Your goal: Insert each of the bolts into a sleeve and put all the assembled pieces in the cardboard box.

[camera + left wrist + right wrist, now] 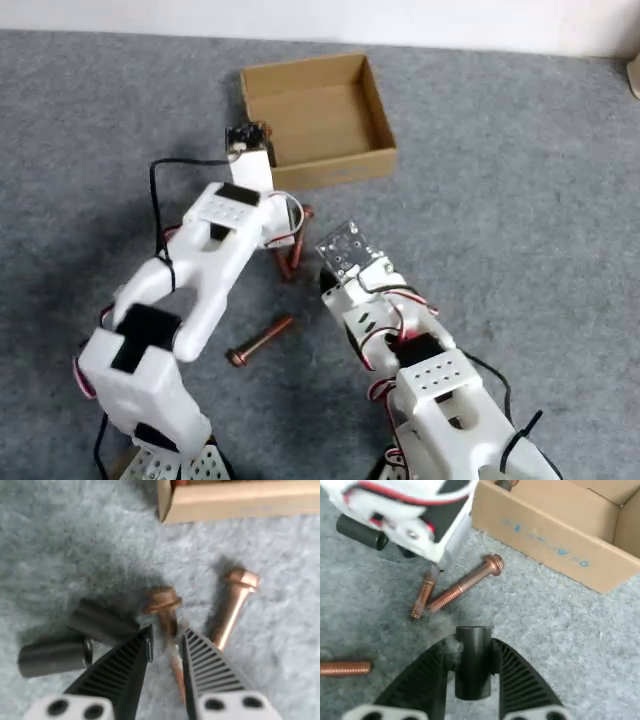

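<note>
The cardboard box [340, 172] sits beyond both my arms, its near wall just past the cluster of parts.

My left gripper [167, 639] hangs low over the carpet close to that wall. Its jaws are parted and straddle a copper bolt [165, 611], one on each side of the shank; I can't see them pinching it yet. The bolt's long axis runs along the line of my jaws. Its flanged head lies out past the tips toward the box, and its threaded end points back toward my wrist. That means closing would take it across the shank, which is what I want. This arm is clearly the nearer one to it.

My right gripper [472, 645] is clamped on a black sleeve [471, 667]. The sleeve's axis lies along my jaws, with its open mouth facing outward toward the bolts and the box.

I judge the coming move depends on turning the bolt's threaded end to face that mouth.

A second bolt [231, 611] lies just beside the first, head also toward the box. A third bolt [260, 340] lies apart, between my arms. Two loose sleeves [102, 622] [52, 656] lie on their sides near my left jaw.
</note>
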`<action>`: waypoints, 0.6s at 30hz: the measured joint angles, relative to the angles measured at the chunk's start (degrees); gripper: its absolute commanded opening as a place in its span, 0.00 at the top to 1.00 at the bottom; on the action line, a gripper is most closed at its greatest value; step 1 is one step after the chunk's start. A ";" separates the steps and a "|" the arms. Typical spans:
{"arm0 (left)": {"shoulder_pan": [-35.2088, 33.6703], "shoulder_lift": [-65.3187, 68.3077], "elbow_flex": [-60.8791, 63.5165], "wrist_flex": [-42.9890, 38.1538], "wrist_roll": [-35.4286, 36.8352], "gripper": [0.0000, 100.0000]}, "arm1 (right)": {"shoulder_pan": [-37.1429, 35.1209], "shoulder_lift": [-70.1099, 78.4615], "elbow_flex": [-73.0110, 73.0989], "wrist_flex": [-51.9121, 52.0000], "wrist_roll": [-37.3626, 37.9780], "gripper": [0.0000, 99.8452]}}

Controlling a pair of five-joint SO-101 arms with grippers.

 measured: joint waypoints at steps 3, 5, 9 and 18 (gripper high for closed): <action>0.00 2.90 -0.79 -0.09 0.70 0.90 | 0.00 0.00 0.00 0.00 0.00 1.00; 0.26 3.78 -1.14 -0.09 0.97 0.90 | 0.00 0.00 0.00 0.00 0.00 1.00; 1.05 4.31 -1.58 0.00 0.97 0.90 | 0.00 0.00 0.00 0.00 0.00 1.00; 3.34 4.75 -2.73 5.98 1.05 0.92 | 0.00 0.00 0.00 0.00 0.00 1.00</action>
